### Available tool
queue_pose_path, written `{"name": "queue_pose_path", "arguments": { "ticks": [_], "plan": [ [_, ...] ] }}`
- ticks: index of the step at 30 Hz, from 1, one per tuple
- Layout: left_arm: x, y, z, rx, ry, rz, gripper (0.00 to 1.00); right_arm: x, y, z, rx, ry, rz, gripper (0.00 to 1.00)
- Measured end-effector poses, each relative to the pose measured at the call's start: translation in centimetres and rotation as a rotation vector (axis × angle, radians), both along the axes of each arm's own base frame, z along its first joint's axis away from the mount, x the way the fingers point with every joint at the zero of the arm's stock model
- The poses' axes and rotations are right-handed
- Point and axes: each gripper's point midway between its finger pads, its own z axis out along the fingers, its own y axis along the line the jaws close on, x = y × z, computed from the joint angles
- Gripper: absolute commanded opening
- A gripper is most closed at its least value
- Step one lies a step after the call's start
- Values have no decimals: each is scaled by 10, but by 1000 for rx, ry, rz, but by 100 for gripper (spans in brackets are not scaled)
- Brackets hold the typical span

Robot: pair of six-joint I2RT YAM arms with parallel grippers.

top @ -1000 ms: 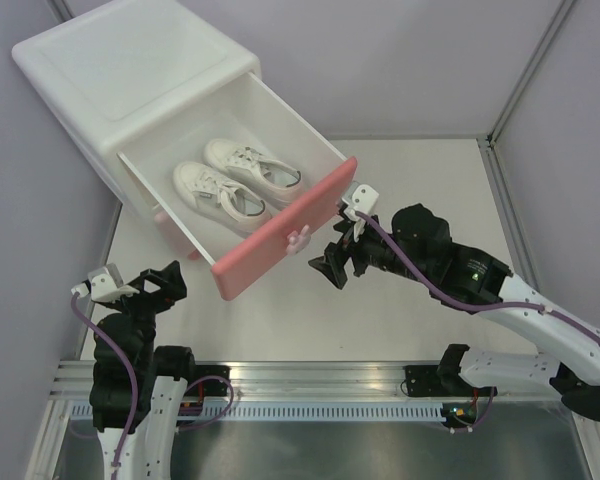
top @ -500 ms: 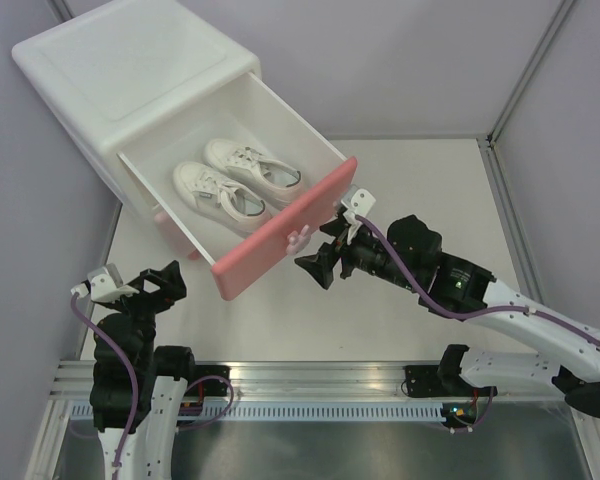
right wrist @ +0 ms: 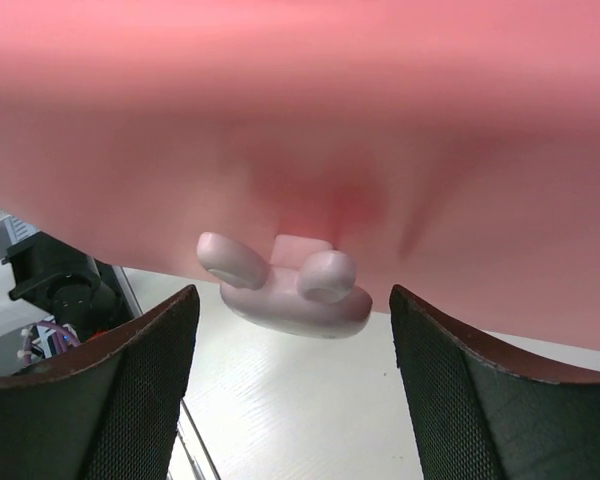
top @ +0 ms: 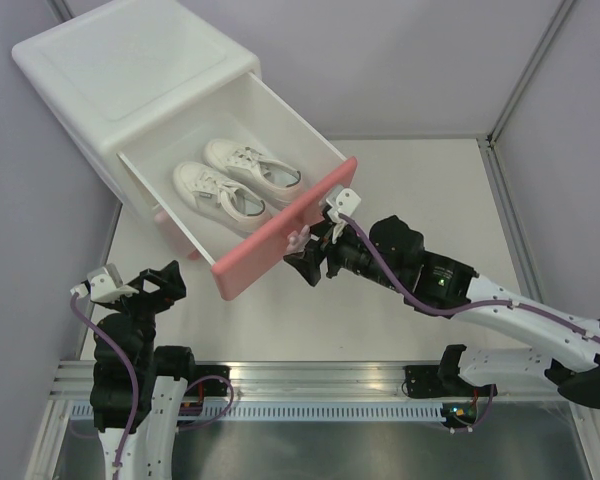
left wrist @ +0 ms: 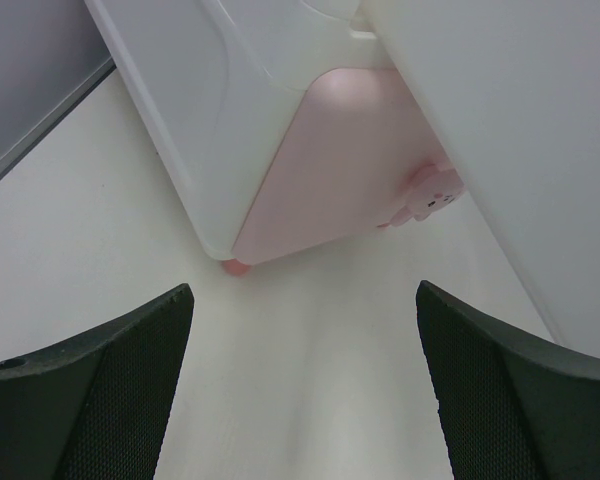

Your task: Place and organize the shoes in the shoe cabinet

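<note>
The white shoe cabinet (top: 110, 70) stands at the far left with its upper drawer pulled out. Two white shoes (top: 220, 192) (top: 252, 165) lie side by side in that drawer. My right gripper (top: 308, 262) is open right at the drawer's darker pink front (top: 280, 232). In the right wrist view the bunny knob (right wrist: 290, 290) sits between the jaws of the right gripper (right wrist: 292, 345), with a gap on each side. My left gripper (top: 145, 283) hangs open near the front left, with nothing in it. The left gripper (left wrist: 305, 300) faces the pale pink lower front (left wrist: 330, 160) and its knob (left wrist: 425, 195).
A pink cabinet foot (left wrist: 238, 266) rests on the white table (top: 430, 190). Grey walls close in the left, back and right sides. A metal rail (top: 310, 375) runs along the near edge by the arm bases.
My right gripper has moved left to the drawer front and now has the bunny knob between its jaws. The left arm, drawer and shoes have not moved.
</note>
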Motion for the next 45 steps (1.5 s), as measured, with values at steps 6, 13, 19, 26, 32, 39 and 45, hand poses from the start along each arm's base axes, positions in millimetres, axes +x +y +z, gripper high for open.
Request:
{"name": "queue_pose_path", "arguments": {
  "ticks": [6,13,19,26,32,39,45],
  "plan": [
    [0,0,0,0,0,0,94,8,-1,2,2,-7,-49,67],
    [0,0,0,0,0,1,94,7,0,5,-1,-5,-50,32],
    [0,0,0,0,0,1,94,6,1,8,-21,8,-47,17],
    [0,1,0,0,0,7,94,7,5,35,-5,5,-49,15],
    [0,1,0,0,0,7,94,12,13,51,3,-5,-55,15],
    [0,2,0,0,0,10,94,26,34,48,-18,-9,-71,23],
    [0,2,0,0,0,10,94,45,54,53,-14,-51,-111,29]
  ]
}}
